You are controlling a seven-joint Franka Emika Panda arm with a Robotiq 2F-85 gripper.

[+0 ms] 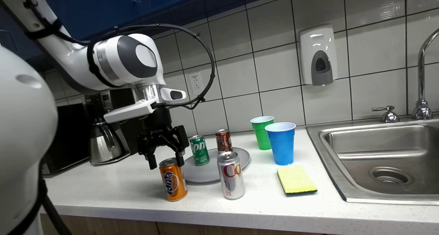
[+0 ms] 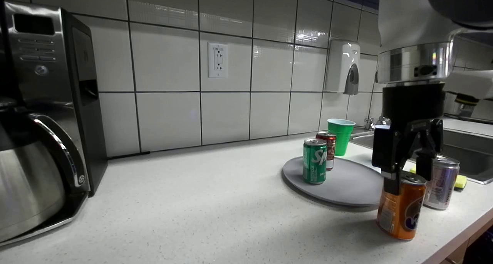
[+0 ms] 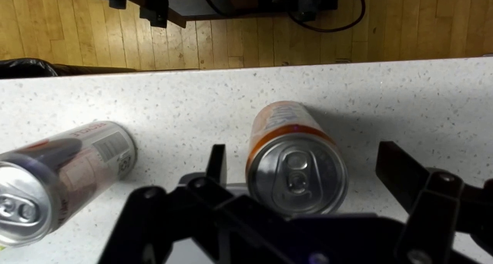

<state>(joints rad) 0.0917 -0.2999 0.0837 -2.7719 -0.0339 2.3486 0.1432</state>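
My gripper points down with its fingers spread wide, above and around the top of an upright orange Fanta can. In the wrist view the lid of that can shows between the fingers, closer to the left one, and a gap is visible on each side. A silver cola can stands upright beside it on the counter. Behind, a grey plate bears a green Sprite can and a dark red can. Nothing is held.
A blue cup and a green cup stand near the wall. A yellow sponge lies before the steel sink. The coffee maker is at the far end. The counter's front edge runs close by the cans.
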